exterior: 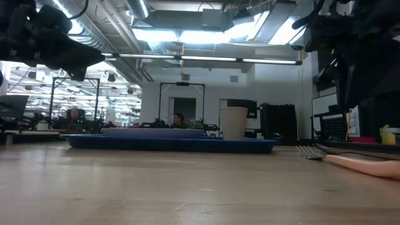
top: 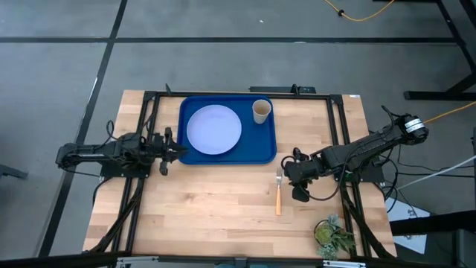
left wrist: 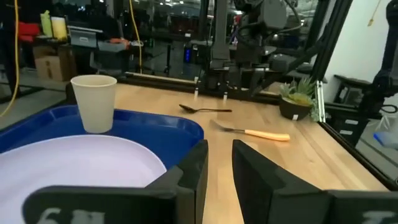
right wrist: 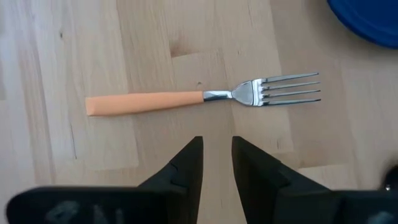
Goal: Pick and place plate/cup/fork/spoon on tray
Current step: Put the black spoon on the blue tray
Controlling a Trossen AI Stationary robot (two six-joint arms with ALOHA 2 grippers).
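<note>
The pale plate lies flat in the blue tray, and the tan cup stands upright in the tray's far right corner. The fork with its orange handle lies on the table in front of the tray's right end, tines toward the tray; it also shows in the right wrist view. The dark spoon lies on the table beyond the fork; in the high view my right arm hides it. My left gripper is at the tray's left rim, slightly open and empty. My right gripper hovers just right of the fork, slightly open and empty.
A small potted plant stands at the table's near right corner. Black frame rails run along both sides and the far edge. Bare wood stretches in front of the tray.
</note>
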